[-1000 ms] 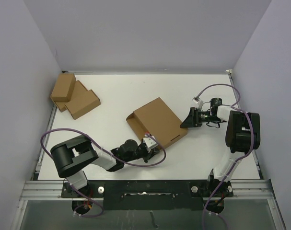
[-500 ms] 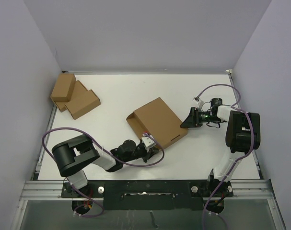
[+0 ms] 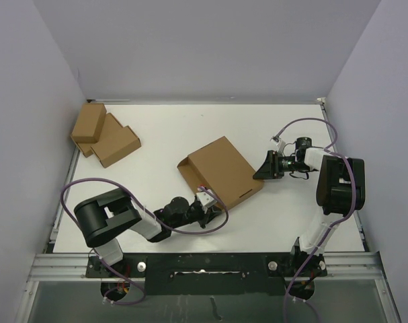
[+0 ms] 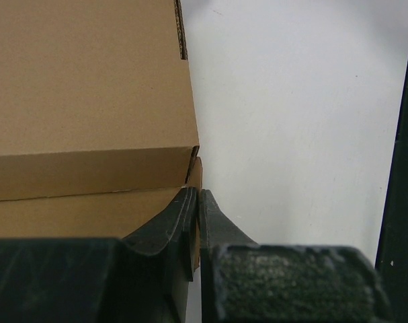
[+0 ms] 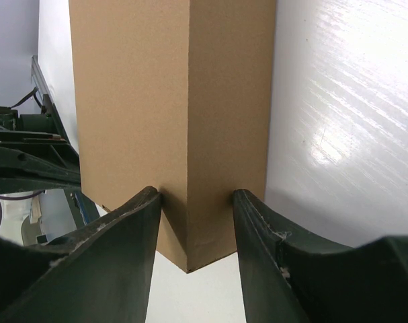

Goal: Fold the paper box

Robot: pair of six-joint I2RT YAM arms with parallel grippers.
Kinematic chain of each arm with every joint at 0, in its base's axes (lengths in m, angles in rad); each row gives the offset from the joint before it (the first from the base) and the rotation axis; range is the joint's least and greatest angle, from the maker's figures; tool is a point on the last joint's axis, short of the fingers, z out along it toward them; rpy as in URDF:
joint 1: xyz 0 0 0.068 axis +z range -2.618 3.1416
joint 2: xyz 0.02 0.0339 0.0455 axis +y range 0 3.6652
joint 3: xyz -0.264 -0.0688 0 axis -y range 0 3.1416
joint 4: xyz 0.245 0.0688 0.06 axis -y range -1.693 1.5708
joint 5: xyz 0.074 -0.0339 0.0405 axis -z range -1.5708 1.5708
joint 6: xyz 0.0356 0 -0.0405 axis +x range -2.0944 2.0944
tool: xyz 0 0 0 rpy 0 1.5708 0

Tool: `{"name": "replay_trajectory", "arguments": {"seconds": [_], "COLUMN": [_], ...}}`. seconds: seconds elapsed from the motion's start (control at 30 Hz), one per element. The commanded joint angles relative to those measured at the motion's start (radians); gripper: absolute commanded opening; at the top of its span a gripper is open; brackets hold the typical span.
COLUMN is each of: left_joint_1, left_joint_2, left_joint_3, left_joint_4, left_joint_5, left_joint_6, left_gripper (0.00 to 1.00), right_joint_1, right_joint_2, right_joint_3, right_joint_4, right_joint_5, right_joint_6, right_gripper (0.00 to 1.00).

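The paper box [image 3: 220, 171] lies as a shallow brown mailer in the middle of the table, lid down. My left gripper [image 3: 207, 198] is at its near corner. In the left wrist view the box [image 4: 89, 87] fills the upper left, and my left gripper [image 4: 195, 194] is shut with a thin cardboard edge pinched between its fingers. My right gripper [image 3: 261, 171] is at the box's right corner. In the right wrist view that corner [image 5: 183, 121] stands between the fingers, and my right gripper [image 5: 197, 196] has one finger against each face.
Three smaller brown boxes [image 3: 89, 121] [image 3: 117, 142] sit at the back left by the wall. Purple walls close the table on three sides. The left arm's cable [image 3: 76, 192] loops over the near left table.
The right jaws have drawn in against the box's corner. The left wrist has shifted slightly toward the near left. The box has barely moved.
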Motion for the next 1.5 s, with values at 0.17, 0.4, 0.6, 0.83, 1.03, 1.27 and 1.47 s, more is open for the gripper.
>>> {"name": "replay_trajectory", "arguments": {"seconds": [0.17,0.4,0.6,0.83,1.03,1.27,1.47], "left_joint_1": [0.009,0.013,0.017,0.019,0.019,0.019,0.019], "left_joint_2": [0.033,0.041,0.042,0.05,0.05,0.006,-0.023], "left_joint_3": [-0.021,-0.026,-0.029,-0.032,-0.027,0.015,0.036], "left_joint_4": [0.087,0.105,0.114,0.128,0.123,0.013,-0.057], "left_joint_5": [0.021,0.019,0.02,0.018,0.021,0.031,0.041], "left_joint_6": [-0.027,-0.035,-0.041,-0.046,-0.047,-0.046,-0.037], "left_gripper": [0.0,0.0,0.0,0.0,0.0,0.0,0.0], "right_joint_1": [-0.011,-0.01,-0.01,-0.009,-0.008,-0.005,-0.002], "right_joint_2": [0.025,0.025,0.028,0.027,0.028,0.03,0.029], "right_joint_3": [0.026,0.028,0.028,0.028,0.029,0.029,0.031], "right_joint_4": [0.028,0.026,0.026,0.026,0.025,0.023,0.024], "right_joint_5": [0.094,0.094,0.094,0.094,0.092,0.089,0.089], "right_joint_6": [-0.019,-0.019,-0.02,-0.02,-0.021,-0.024,-0.024], "right_gripper": [0.44,0.44,0.44,0.44,0.44,0.44,0.44]}}
